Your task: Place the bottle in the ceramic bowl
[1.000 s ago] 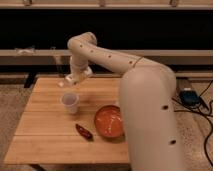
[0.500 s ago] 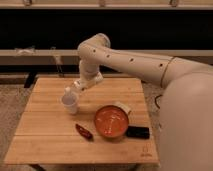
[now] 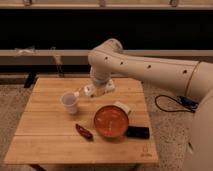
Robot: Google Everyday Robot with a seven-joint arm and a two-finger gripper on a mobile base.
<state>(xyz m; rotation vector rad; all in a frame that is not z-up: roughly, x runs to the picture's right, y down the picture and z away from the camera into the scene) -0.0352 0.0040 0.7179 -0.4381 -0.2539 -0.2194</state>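
Gripper (image 3: 86, 91) with bottle (image 3: 78, 93) over wooden table (image 3: 45, 145)

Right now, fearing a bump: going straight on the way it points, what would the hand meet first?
Probably the white cup: the hand, holding the bottle over the table, points toward it; depth unclear.

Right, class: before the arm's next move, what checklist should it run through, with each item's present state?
1. Grip: the end effector shut on the bottle: ok.
2. Position: the end effector over the ceramic bowl: not ok; it hangs beside the white cup, behind the bowl.
3. Bowl upright on the table: ok.
4. Bowl interior free: ok.
5. Bottle cap tight: cannot tell.
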